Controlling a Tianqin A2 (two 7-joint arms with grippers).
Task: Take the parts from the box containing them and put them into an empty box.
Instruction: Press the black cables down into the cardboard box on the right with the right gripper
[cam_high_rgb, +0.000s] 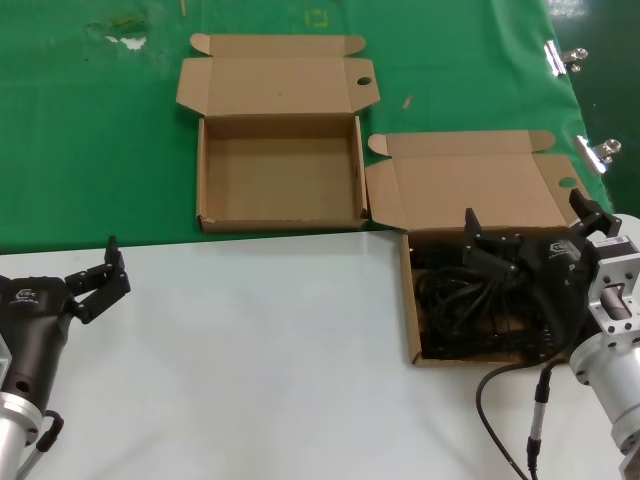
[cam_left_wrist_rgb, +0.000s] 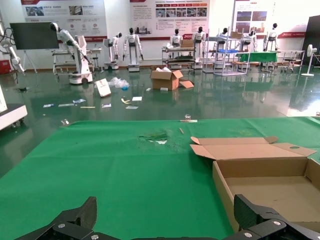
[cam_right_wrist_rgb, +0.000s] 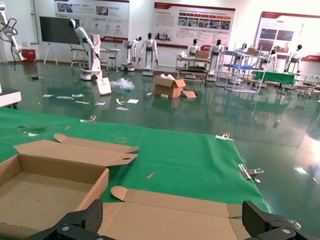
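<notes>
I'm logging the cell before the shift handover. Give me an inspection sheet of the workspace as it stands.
Surface: white table in front, green cloth behind.
Job's things: empty box open, on the cloth; box containing them open, near the table's right edge, with black power cables piled inside.
Clutter: metal clips and small scraps on the cloth.
Grippers: left tool open, idle over the table's left side; right tool open, over the cable box.
Cables: thin black robot cable below the right arm.
Surroundings: hall with humanoid robots, posters, cardboard boxes on the floor.
</notes>
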